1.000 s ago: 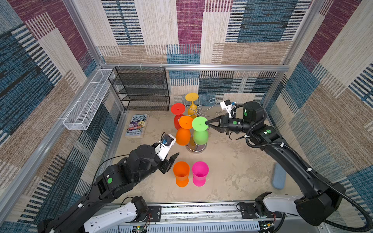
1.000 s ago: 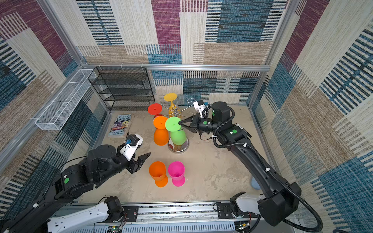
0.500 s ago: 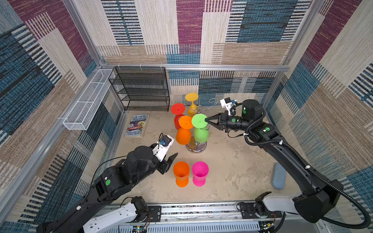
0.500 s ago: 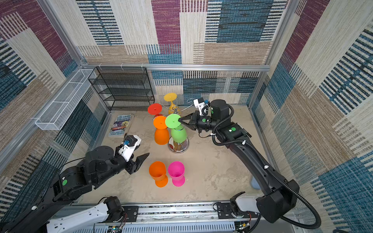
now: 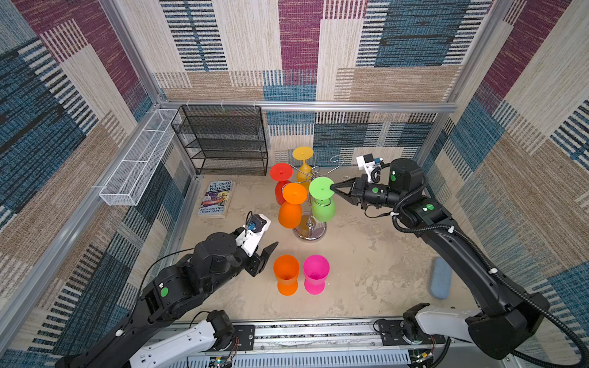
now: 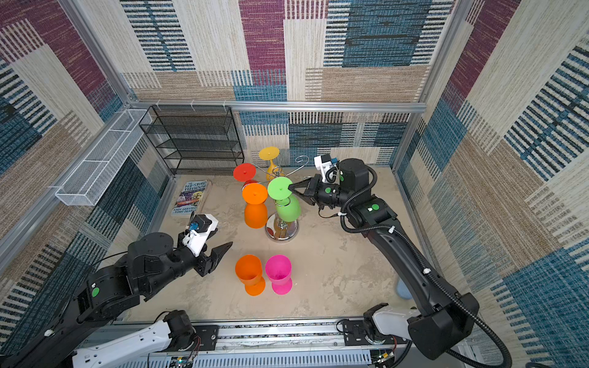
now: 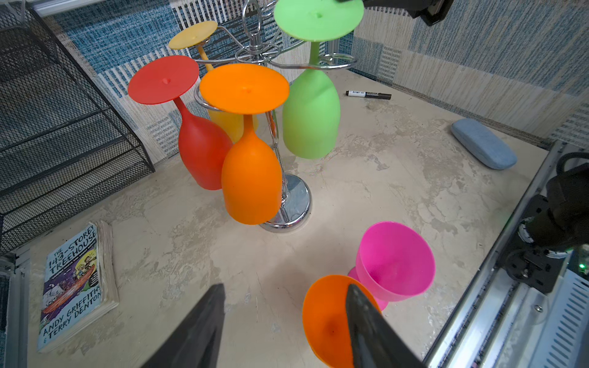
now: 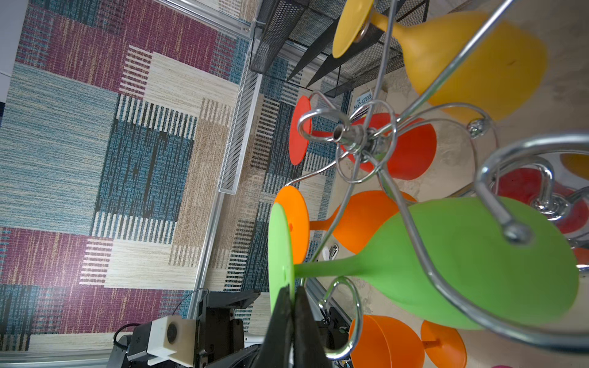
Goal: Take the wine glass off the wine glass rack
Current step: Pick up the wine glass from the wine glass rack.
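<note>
Patchwork woven panels in maroon, blue and beige close in a mottled beige counter [image 5: 366, 270]. Near its middle stands the rack [image 5: 309, 234], with a red glass [image 5: 281, 172], a yellow glass [image 5: 302, 153], a hung orange glass [image 5: 290, 215] and the green glass [image 5: 323, 208] all bowl-down on its curled arms. The right end effector [image 5: 333, 190] is clamped on the rim of the green glass's foot. That foot is raised above its wire curl, and the stem runs down through the curl. The left end effector [image 5: 266, 258] hovers with jaws apart and empty, just beside an upright orange glass [image 5: 286, 270] that stands next to a pink glass [image 5: 316, 269]. A book [image 7: 73, 286] lies flat by the black shelf [image 5: 223, 140]; its cover reads "THE 143-STOREY TREEHOUSE" and "ANDY GRIFFITHS & TERRY DENTON". A marker [image 7: 368, 94] bears a white label too small to read. A blue case [image 5: 440, 277] lies well apart from the rack, and a white basket [image 5: 137, 159] hangs on the wall.
</note>
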Controlling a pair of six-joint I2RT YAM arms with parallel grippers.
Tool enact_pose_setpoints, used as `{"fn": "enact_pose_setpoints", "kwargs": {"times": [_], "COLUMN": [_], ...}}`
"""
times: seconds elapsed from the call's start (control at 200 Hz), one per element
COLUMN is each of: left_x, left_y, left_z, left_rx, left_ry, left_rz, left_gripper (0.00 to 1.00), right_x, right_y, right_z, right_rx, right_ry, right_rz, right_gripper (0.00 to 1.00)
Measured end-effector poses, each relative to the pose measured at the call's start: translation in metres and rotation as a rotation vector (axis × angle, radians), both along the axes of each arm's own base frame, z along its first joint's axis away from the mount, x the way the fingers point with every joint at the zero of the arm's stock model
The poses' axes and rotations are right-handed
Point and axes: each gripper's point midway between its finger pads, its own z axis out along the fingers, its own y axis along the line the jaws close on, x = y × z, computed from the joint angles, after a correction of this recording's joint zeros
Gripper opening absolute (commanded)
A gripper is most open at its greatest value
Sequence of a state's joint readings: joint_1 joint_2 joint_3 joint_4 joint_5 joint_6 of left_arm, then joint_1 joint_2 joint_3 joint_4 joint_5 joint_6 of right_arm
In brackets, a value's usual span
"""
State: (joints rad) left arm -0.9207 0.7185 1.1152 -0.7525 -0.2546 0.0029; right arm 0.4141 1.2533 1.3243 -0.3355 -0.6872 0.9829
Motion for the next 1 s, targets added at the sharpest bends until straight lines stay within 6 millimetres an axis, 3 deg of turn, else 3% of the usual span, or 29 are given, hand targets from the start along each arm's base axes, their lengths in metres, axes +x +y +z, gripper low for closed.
{"fn": "enact_pose_setpoints", "kwargs": {"times": [0.436, 0.751, 0.997], "left_x": [0.001, 0.002, 0.003], "left_y": [0.0, -0.006, -0.009], "left_z": [-0.003, -0.002, 0.003], "left_rx": [0.016, 0.021, 0.011], "left_ry": [0.013, 0.024, 0.022], "left_rz": [0.002, -0.01, -0.02], "left_gripper": [0.63, 0.63, 0.63], "right_x": [-0.017, -0.048, -0.07], "right_y": [-0.029, -0.059, -0.079], "right_z": [-0.008, 0.006, 0.04], "right_rx": [0.017, 0.063, 0.081], "right_ry": [0.004, -0.067, -0.161], "right_rz": [-0.066, -0.132, -0.202], "right_gripper": [0.0, 0.0, 0.0]}}
